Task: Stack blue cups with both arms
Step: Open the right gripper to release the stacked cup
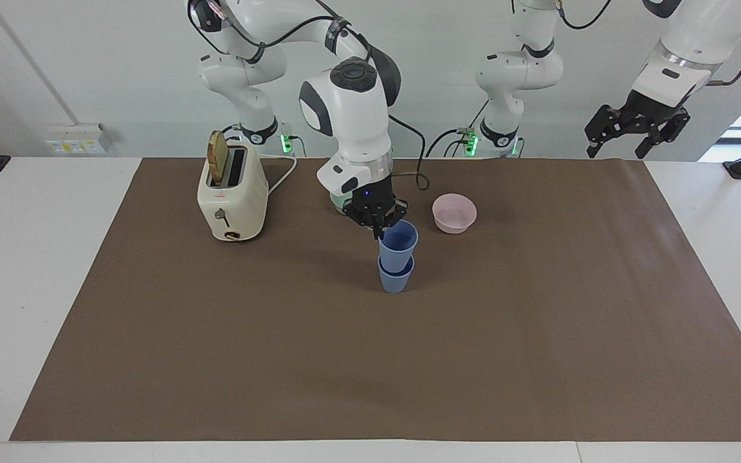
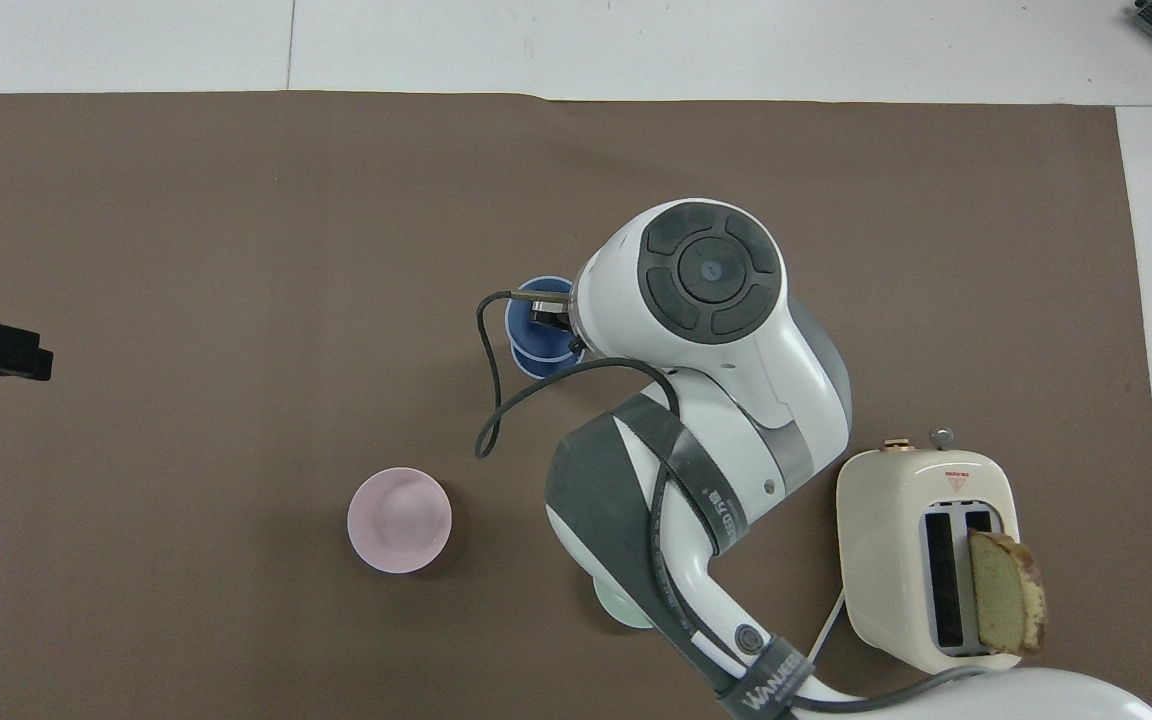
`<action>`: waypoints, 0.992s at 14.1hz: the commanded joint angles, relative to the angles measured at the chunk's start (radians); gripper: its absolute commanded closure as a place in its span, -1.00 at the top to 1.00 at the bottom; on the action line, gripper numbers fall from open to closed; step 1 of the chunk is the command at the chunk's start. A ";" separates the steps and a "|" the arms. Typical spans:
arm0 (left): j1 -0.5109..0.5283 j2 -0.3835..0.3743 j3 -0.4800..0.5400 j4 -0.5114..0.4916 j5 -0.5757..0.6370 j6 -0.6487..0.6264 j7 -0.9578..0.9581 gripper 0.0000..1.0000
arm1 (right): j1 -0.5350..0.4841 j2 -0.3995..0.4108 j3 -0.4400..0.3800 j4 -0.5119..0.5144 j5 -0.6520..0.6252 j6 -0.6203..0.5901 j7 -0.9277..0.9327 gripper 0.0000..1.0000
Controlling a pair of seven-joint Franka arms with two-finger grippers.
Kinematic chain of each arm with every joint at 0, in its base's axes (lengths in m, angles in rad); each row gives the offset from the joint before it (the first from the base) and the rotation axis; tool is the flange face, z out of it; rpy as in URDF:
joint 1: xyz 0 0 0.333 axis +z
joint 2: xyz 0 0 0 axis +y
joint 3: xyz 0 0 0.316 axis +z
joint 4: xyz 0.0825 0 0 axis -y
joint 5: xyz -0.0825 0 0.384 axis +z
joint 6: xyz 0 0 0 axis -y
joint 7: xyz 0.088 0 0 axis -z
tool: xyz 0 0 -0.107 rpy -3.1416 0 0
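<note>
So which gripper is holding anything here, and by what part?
The right gripper is shut on the rim of the upper blue cup, which sits partly inside the lower blue cup. The left gripper is open and holds nothing.

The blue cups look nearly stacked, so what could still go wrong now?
The right claw is shut on the upper blue cup's rim, which sits only partly inside the lower blue cup. If it lets go while the cup leans, the stack might tip. Pulling away sideways could drag both cups toward the pink bowl. The left claw waits, open, too far to steady anything.
</note>
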State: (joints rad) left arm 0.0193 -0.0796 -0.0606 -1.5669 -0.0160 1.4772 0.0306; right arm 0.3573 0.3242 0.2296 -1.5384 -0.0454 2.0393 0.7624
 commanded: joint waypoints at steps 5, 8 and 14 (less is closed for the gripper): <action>0.011 -0.023 -0.002 -0.018 -0.004 -0.006 0.015 1.00 | -0.006 0.038 0.008 -0.015 0.001 0.062 0.003 -1.00; 0.010 -0.023 -0.002 -0.018 -0.004 -0.006 0.015 1.00 | -0.006 0.038 0.008 -0.052 0.001 0.101 -0.002 -1.00; 0.010 -0.023 -0.002 -0.018 -0.004 -0.006 0.015 1.00 | -0.006 0.036 0.008 -0.100 0.002 0.116 -0.018 -1.00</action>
State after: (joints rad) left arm 0.0193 -0.0802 -0.0606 -1.5669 -0.0160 1.4771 0.0306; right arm 0.3590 0.3686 0.2297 -1.6061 -0.0454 2.1291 0.7601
